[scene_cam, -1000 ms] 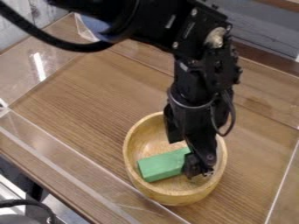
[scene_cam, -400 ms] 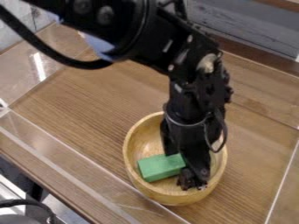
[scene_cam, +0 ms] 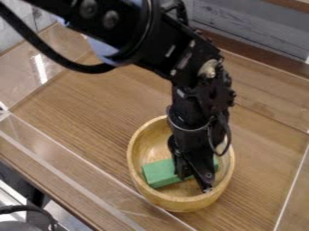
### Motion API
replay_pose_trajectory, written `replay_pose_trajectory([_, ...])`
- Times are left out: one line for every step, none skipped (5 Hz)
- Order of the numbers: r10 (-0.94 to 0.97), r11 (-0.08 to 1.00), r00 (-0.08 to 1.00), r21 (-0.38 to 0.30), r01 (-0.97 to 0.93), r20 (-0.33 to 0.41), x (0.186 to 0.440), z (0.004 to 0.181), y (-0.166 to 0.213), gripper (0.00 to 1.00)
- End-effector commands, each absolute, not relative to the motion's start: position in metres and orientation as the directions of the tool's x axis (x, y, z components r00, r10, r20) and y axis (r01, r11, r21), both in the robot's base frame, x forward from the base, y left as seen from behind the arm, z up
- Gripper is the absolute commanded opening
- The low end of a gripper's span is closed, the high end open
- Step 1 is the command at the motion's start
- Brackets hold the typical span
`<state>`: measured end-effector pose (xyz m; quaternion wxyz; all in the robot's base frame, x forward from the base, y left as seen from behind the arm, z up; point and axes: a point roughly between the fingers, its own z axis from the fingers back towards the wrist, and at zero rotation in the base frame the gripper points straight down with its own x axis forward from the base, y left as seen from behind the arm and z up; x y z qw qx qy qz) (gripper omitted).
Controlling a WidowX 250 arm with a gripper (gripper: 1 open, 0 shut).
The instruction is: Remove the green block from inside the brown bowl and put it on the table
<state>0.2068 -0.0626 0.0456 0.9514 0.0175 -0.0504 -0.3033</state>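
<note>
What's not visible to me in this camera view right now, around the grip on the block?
- Green block: its middle part is hidden behind the gripper in the camera view.
- Far fingertip contact: covered by the gripper's own dark fingers.
- Brown bowl: part of its inside, blocked by the gripper.

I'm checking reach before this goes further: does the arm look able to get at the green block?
Likely yes: the end effector is down inside the open bowl, right at the green block, though its fingers hide the block's middle.
</note>
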Motion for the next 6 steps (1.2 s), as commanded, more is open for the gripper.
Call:
replay_pose_trajectory([-0.569,0.822,0.816,0.071,0.564,0.104,0.211,0.056,-0.062,0.0])
replay_pose_trajectory([-0.562,0.827,0.821,0.071,0.558,0.101,0.211,0.062,-0.061,0.0])
replay_pose_trajectory([-0.554,0.832,0.826,0.07,0.55,0.099,0.211,0.067,-0.059,0.0])
replay_pose_trajectory([-0.538,0.843,0.837,0.069,0.534,0.102,0.212,0.076,-0.056,0.0])
replay_pose_trajectory([-0.523,0.852,0.846,0.07,0.518,0.102,0.213,0.085,-0.054,0.0])
replay_pose_trajectory([-0.515,0.857,0.851,0.072,0.51,0.102,0.214,0.091,-0.052,0.0])
